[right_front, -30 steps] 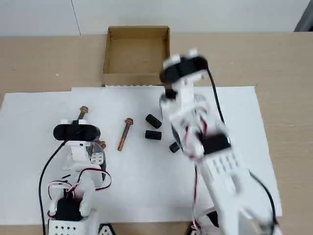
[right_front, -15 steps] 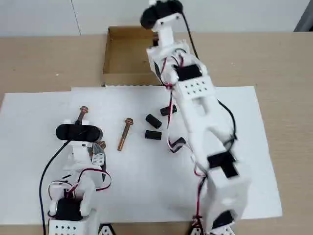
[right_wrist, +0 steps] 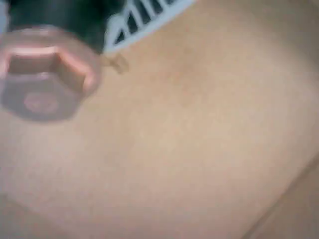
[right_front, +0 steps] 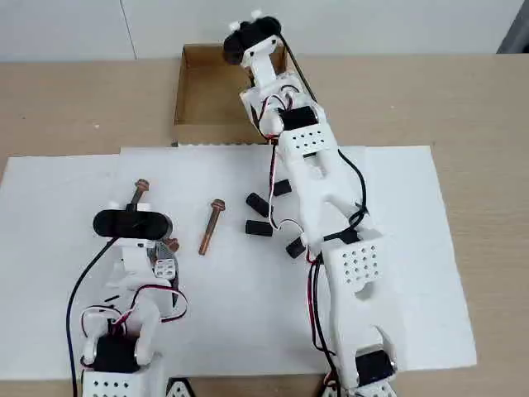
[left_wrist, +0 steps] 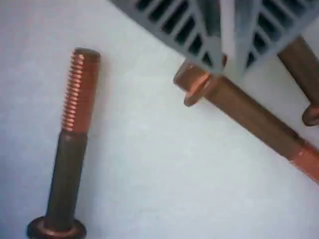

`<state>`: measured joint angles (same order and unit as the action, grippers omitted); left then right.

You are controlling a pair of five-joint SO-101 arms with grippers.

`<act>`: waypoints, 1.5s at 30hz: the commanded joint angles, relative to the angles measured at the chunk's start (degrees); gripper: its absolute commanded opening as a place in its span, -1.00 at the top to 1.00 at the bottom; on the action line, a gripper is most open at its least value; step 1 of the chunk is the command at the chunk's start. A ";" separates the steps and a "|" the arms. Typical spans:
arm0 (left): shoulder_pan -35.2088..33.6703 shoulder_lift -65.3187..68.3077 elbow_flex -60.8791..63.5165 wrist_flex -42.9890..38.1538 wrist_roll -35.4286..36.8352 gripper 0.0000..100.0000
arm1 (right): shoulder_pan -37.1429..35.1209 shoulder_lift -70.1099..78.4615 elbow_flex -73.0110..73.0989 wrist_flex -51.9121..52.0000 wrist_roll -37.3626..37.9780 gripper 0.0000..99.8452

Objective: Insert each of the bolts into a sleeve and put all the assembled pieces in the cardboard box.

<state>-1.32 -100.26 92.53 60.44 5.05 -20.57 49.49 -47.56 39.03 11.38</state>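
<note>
Wooden table point(right_front: 496, 99), with a white paper sheet point(right_front: 397, 331) across its near half. All loose parts are on the sheet.

Near side: the left gripper point(left_wrist: 227, 62) is low over the sheet with its jaws drawn to a thin slit. It has nothing clamped that I can make out. Its tip is right at the hex head of a bare bolt point(left_wrist: 249, 117) lying flat. A second bolt point(left_wrist: 70, 164) lies beside that one, well apart and also flat.

Mid-sheet, from above: a lone bolt point(right_front: 212, 226) with no sleeve on it. Just beyond it is a black sleeve point(right_front: 259, 228), with three more scattered close by beside the right arm. None are paired with bolts.

Far side: the right arm is extended across the sheet to the cardboard box point(right_front: 179, 91) at the sheet's far edge. The right gripper point(right_wrist: 94, 30) is closed on an assembled bolt point(right_wrist: 45, 74). Its hex head faces the wrist camera and a dark sleeve sits on the shank behind it. The piece hangs over the box floor; I cannot tell whether it touches.

Judgement: this is the drop-off of a finished piece. The next move is to open the jaws while the piece is inside the walls, preferably low so it does not bounce out. After that, the right arm goes back for a loose sleeve. Several bolts are not yet sleeved, so the task looks far from done.
</note>
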 commanded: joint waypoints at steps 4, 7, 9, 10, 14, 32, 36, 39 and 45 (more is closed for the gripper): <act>-0.26 -0.53 -0.22 -0.18 -0.35 0.99 | -1.19 -1.63 -5.19 3.03 1.05 0.69; -0.26 -0.53 -0.22 -0.18 -0.35 0.99 | -1.10 -1.63 -5.36 3.12 1.23 0.74; -0.26 -0.53 -0.22 -0.18 -0.35 0.99 | -1.10 -1.71 -5.45 3.12 1.23 0.76; -0.26 -0.53 -0.22 -0.18 -0.35 0.99 | -1.10 -1.71 -5.45 3.12 1.23 0.77; -0.26 -0.53 -0.22 -0.18 -0.35 0.99 | -1.36 -4.44 -5.45 5.05 0.97 0.82; -0.26 -0.53 -0.22 -0.18 -0.35 0.99 | -2.77 -22.29 -5.45 41.01 0.88 0.91; -0.26 -0.53 -0.22 -0.18 -0.35 0.99 | -4.70 -23.69 -5.45 48.84 0.88 0.90; -0.26 -0.53 -0.22 -0.18 -0.35 0.99 | -6.02 -23.96 -5.45 54.46 0.88 0.90; -0.26 -0.53 -0.22 -0.18 -0.35 0.99 | -6.64 -23.96 -5.01 59.30 1.23 0.90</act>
<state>-1.32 -100.26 92.53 60.44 5.05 -26.99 29.36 -50.20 97.14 12.09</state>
